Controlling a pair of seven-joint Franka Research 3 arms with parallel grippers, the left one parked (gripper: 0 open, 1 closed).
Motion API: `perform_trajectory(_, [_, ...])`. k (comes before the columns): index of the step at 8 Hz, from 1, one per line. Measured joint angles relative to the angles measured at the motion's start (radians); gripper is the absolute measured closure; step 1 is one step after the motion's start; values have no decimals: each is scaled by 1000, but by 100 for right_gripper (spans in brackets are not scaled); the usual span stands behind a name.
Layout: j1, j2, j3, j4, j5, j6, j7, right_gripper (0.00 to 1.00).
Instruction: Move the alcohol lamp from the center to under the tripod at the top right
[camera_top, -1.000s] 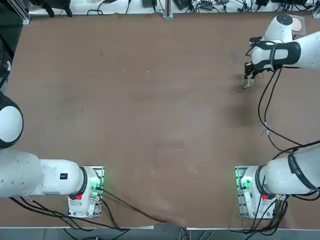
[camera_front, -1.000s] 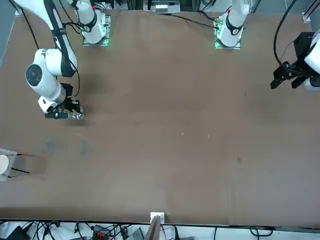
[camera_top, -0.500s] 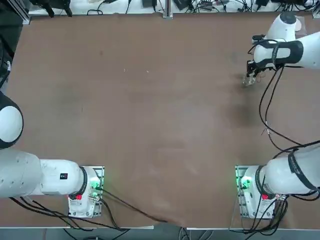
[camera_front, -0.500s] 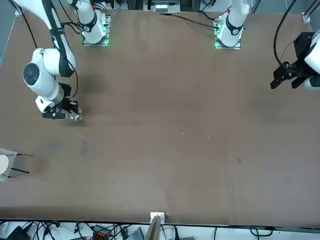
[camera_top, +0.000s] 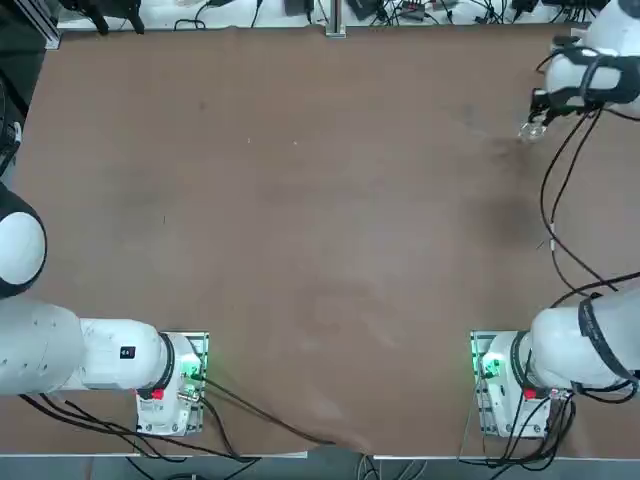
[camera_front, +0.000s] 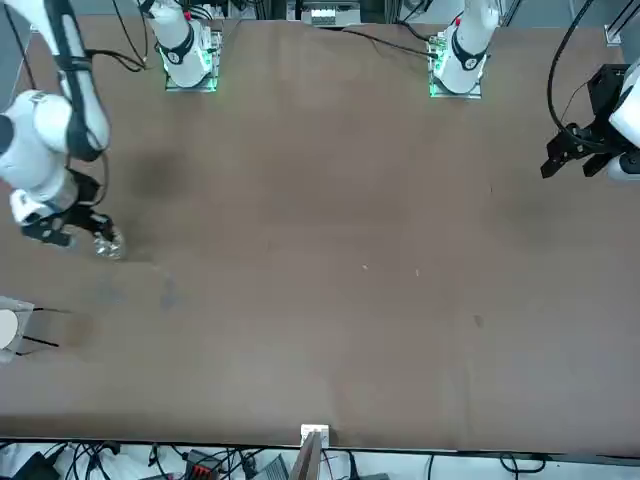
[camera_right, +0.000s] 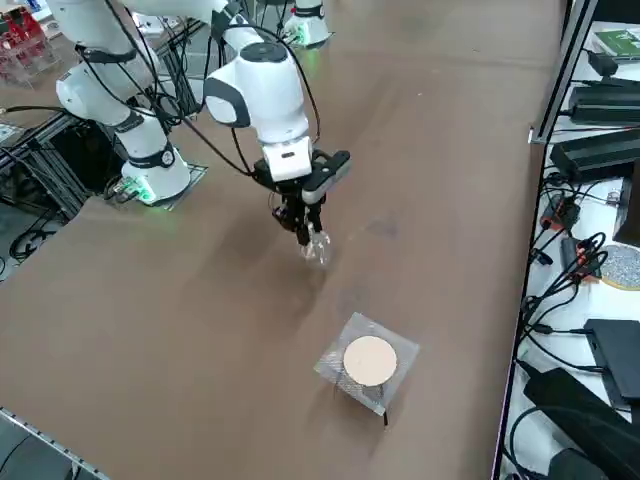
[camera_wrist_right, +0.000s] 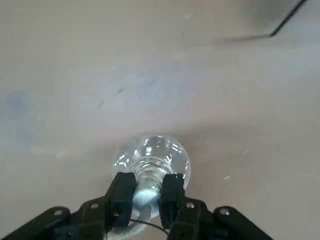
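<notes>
Two fingers of the right gripper (camera_wrist_right: 148, 196) are pinching the alcohol lamp (camera_wrist_right: 151, 159) by its neck, well above the desk near its far right corner; the tripod (camera_right: 366, 363) is waiting nearby, with nothing beneath it yet.

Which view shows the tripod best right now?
Right side view: the tripod shows whole, apart from the alcohol lamp in the right gripper. Front view clips it at the edge; wrist view shows one leg; top view shows none.
</notes>
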Motion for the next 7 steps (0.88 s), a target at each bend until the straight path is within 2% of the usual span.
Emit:
perform_trajectory(3, [-76, 162, 0, 241, 7, -66, 0, 70])
perform_trajectory(7, [-110, 363, 0, 538, 74, -211, 0, 70])
